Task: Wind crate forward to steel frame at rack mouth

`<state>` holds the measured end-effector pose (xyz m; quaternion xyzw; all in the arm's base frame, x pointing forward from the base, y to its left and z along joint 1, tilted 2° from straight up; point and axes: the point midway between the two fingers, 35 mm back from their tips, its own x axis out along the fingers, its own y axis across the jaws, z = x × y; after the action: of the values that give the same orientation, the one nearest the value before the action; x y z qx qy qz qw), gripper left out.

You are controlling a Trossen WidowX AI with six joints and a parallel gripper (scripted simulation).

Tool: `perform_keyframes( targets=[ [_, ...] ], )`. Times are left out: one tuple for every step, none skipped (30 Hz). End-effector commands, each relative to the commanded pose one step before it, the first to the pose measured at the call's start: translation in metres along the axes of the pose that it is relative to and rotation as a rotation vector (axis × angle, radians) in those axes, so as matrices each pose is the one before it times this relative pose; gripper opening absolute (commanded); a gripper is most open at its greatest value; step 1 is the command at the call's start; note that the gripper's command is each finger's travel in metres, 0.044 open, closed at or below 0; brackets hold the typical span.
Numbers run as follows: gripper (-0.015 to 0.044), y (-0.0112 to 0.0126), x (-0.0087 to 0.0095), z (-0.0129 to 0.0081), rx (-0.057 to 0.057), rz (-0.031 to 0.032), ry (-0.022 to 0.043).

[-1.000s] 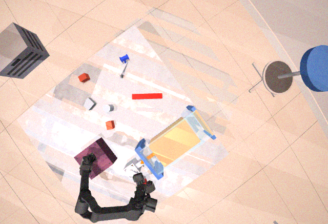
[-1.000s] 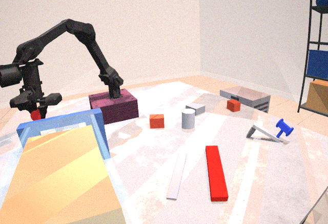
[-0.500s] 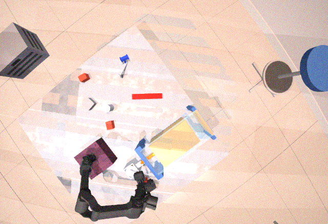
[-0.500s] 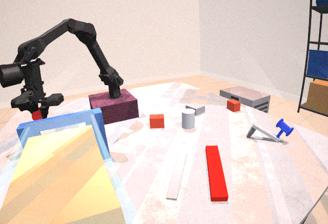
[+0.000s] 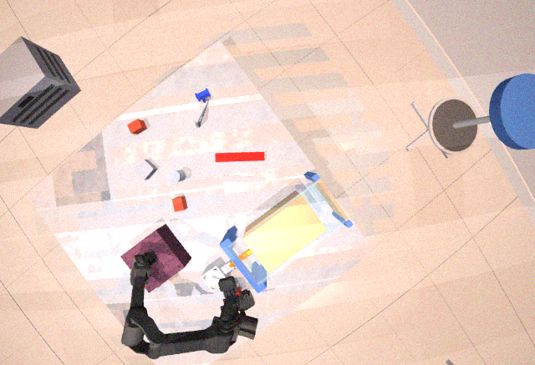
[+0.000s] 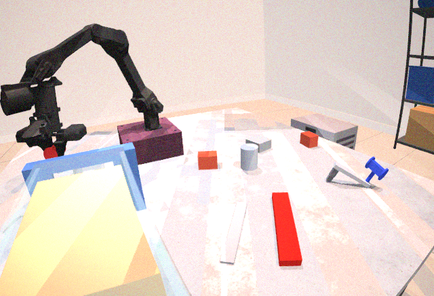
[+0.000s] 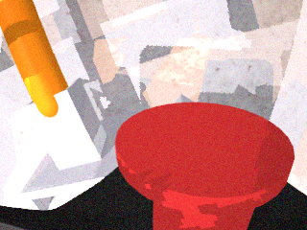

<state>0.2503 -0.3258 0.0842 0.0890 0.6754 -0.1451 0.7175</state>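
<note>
My gripper (image 5: 236,293) (image 6: 51,146) is shut on the red knob (image 6: 50,152) (image 7: 205,153) of the winch handle, which fills the wrist view. It hangs just outside the blue steel frame (image 5: 228,240) (image 6: 76,161) at the mouth of the cubby. The white winch (image 5: 215,276) (image 7: 38,148) sits beside the gripper, partly hidden by it. An orange strap (image 5: 244,254) (image 7: 29,45) runs from the winch towards the yellow crate (image 5: 282,233) (image 6: 80,223), which lies flat under the clear panels. A short stretch of strap shows between the crate's front and the frame.
The arm's maroon base (image 5: 166,249) (image 6: 150,140) stands left of the winch. A red bar (image 5: 239,156) (image 6: 285,227), two orange blocks (image 5: 136,126) (image 5: 179,203), a grey cylinder (image 5: 179,174) (image 6: 249,156), a grey wedge (image 5: 150,168) and a blue-headed tool (image 5: 201,95) (image 6: 376,168) lie further off.
</note>
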Motion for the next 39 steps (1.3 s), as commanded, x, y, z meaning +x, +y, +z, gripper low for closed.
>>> perform_keyframes(
  targets=[
    [0.0000,0.02805,0.00007,0.00893,-0.0400,0.05003,-0.00452],
    [0.0000,0.00106,0.00001,0.00028,0.0000,0.00011,-0.00003],
    [0.0000,0.00000,0.00000,0.00000,0.0000,0.00000,0.00000],
    [0.0000,0.00000,0.00000,0.00000,0.0000,0.00000,0.00000],
    [0.0000,0.00000,0.00000,0.00000,0.0000,0.00000,0.00000],
    [0.0000,0.00000,0.00000,0.00000,0.0000,0.00000,0.00000],
    [0.0000,0.00105,0.00001,0.00025,0.0000,0.00011,-0.00003],
    [0.0000,0.00105,0.00001,0.00025,0.0000,0.00011,-0.00003],
    [0.0000,0.00000,0.00000,0.00000,0.0000,0.00000,0.00000],
    [0.0000,0.00000,0.00000,0.00000,0.0000,0.00000,0.00000],
    [0.0000,0.00000,0.00000,0.00000,0.0000,0.00000,0.00000],
    [0.0000,0.00000,0.00000,0.00000,0.0000,0.00000,0.00000],
    [0.0000,0.00000,0.00000,0.00000,0.0000,0.00000,0.00000],
    [0.0000,0.00000,0.00000,0.00000,0.0000,0.00000,0.00000],
    [0.0000,0.00000,0.00000,0.00000,0.0000,0.00000,0.00000],
    [0.0000,0.00000,0.00000,0.00000,0.0000,0.00000,0.00000],
    [0.0000,0.00000,0.00000,0.00000,0.0000,0.00000,0.00000],
    [0.0000,0.00099,0.00001,0.00022,0.0000,0.00010,-0.00003],
    [0.0000,0.00099,0.00001,0.00021,0.0000,0.00010,-0.00003],
    [0.0000,0.00000,0.00000,0.00000,0.0000,0.00000,0.00000],
    [0.0000,0.00000,0.00000,0.00000,0.0000,0.00000,0.00000],
    [0.0000,0.00000,0.00000,0.00000,0.0000,0.00000,0.00000],
    [0.0000,0.00000,0.00000,0.00000,0.0000,0.00000,0.00000],
    [0.0000,0.00000,0.00000,0.00000,0.0000,0.00000,0.00000],
    [0.0000,0.00000,0.00000,0.00000,0.0000,0.00000,0.00000],
    [0.0000,0.00000,0.00000,0.00000,0.0000,0.00000,0.00000],
    [0.0000,0.00000,0.00000,0.00000,0.0000,0.00000,0.00000],
    [0.0000,0.00000,0.00000,0.00000,0.0000,0.00000,0.00000],
    [0.0000,0.00000,0.00000,0.00000,0.0000,0.00000,0.00000],
    [0.0000,0.00000,0.00000,0.00000,0.0000,0.00000,0.00000],
    [0.0000,0.00000,0.00000,0.00000,0.0000,0.00000,0.00000],
    [0.0000,0.00000,0.00000,0.00000,0.0000,0.00000,0.00000],
    [0.0000,0.00000,0.00000,0.00000,0.0000,0.00000,0.00000],
    [0.0000,0.00000,0.00000,0.00000,0.0000,0.00000,0.00000],
    [0.0000,0.00000,0.00000,0.00000,0.0000,0.00000,0.00000],
    [0.0000,0.00000,0.00000,0.00000,0.0000,0.00000,0.00000],
    [0.0000,0.00000,0.00000,0.00000,0.0000,0.00000,0.00000],
    [0.0000,0.00000,0.00000,0.00000,0.0000,0.00000,0.00000],
    [0.0000,0.00000,0.00000,0.00000,0.0000,0.00000,0.00000]
  ],
)
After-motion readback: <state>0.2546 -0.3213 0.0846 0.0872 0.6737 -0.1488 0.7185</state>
